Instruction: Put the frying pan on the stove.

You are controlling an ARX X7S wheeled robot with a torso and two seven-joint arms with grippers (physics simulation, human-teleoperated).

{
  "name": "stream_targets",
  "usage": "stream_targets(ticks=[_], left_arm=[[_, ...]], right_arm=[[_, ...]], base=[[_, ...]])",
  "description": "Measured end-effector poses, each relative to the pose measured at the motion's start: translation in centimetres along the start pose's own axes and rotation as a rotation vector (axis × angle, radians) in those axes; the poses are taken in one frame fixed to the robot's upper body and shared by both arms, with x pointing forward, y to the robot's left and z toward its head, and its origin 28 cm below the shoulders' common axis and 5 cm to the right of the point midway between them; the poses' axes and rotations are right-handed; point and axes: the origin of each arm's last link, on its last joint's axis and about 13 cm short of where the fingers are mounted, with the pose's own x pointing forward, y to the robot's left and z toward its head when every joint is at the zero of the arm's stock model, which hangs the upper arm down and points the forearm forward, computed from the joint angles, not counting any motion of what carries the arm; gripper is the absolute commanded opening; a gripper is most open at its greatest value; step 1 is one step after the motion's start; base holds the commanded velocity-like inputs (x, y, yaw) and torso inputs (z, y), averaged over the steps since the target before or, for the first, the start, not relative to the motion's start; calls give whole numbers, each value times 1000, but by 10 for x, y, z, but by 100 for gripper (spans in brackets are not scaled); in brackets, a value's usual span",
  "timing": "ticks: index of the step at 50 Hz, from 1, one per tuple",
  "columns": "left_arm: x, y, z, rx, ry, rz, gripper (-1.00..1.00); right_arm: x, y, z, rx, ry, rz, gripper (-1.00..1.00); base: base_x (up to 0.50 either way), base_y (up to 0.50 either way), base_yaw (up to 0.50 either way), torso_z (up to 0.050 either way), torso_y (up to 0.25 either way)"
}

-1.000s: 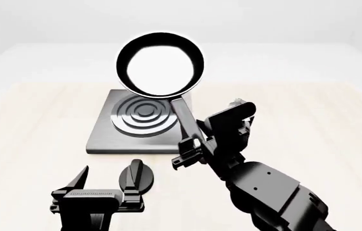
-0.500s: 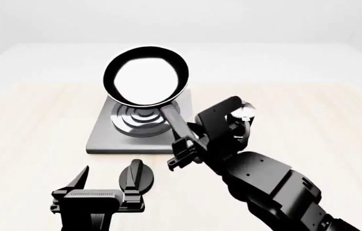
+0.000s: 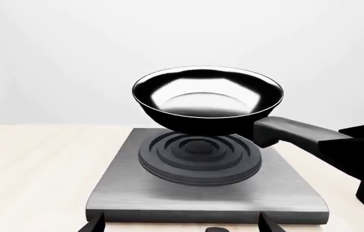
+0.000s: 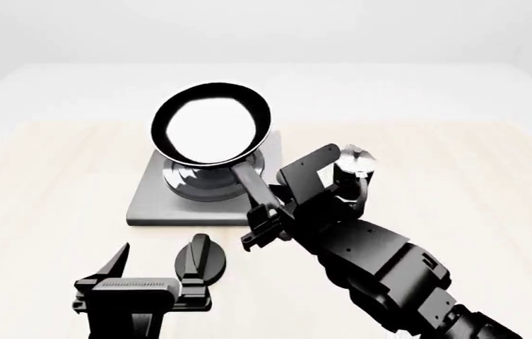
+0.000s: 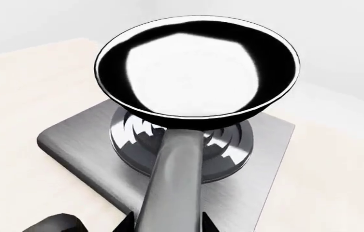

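Your right gripper clamps the pan handle, pan held just above the stove rings; left gripper gapes, idle.

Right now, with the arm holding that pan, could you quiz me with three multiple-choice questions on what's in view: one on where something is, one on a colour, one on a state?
1. Where is the frying pan?
A. Lying on the wooden table
B. Held in the air just above the stove's rings
C. Far off to the side of the stove

2. What colour is the stove plate?
A. Grey
B. Red
C. White

3. What is the left gripper doing?
A. Gripping the pan's handle
B. Pressing on the stove
C. Open and holding nothing

Answers:
1. B: the left wrist view shows a gap between the pan's underside and the rings.
2. A: the plate is brushed grey metal with dark rings.
3. C: the head view shows its fingers spread and empty; the right gripper grips the handle.
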Motion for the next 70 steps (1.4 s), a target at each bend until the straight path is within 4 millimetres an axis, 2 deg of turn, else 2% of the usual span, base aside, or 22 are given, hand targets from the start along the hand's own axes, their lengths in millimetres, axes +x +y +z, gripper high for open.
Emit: stream_targets(ticks=[27, 64, 65, 70], left_arm=[[0, 1, 0, -1, 0, 1, 100], [0, 1, 0, -1, -1, 3, 100], [0, 1, 1, -2, -1, 3, 100], [0, 1, 1, -2, -1, 3, 100]], right_arm=[[12, -1, -13, -9, 56, 0, -100], [23, -1, -16, -12, 67, 5, -100], [23, -1, -16, -12, 67, 5, 100], [24, -3, -8, -26, 39, -9, 100]], base=[[0, 0, 0, 0, 2], [0, 0, 0, 1, 2], [0, 0, 0, 0, 0], [0, 0, 0, 0, 2]])
